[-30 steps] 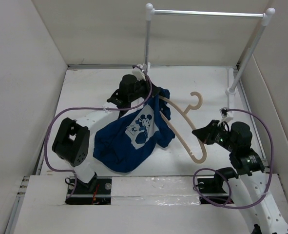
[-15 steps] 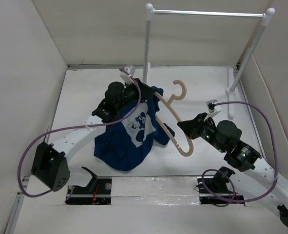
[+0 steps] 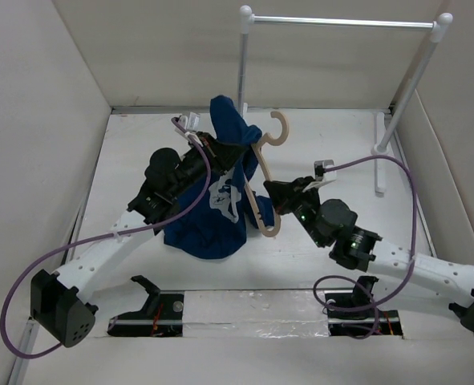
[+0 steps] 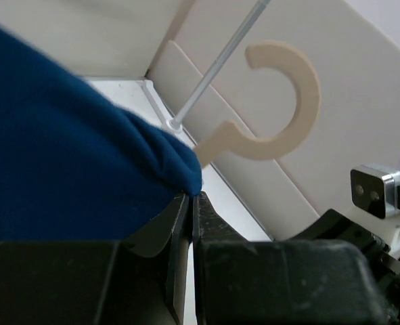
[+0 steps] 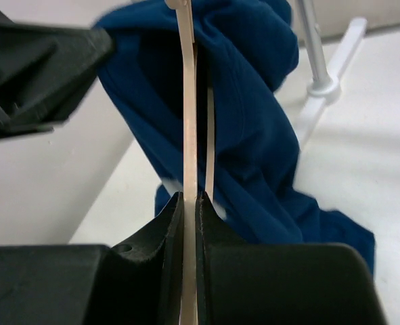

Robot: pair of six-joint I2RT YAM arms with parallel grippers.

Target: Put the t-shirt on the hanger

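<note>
Table (image 3: 140, 144): white, walled, under both arms.
Left gripper (image 4: 191, 200): I see jaws pinched shut on the t-shirt (image 3: 212, 228) edge.
Right gripper (image 5: 190, 203): jaws clamp the hanger (image 4: 306, 108).
T-shirt: draped partly over the hanger, mid-table.

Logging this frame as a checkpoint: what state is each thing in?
T-shirt: raised, bunched, pinched by left end effector, draped over one hanger arm.
Hanger: held tilted, hook bare.
Left end effector: shut on t-shirt.
Right end effector: shut on hanger.
Rack: upright.
</note>
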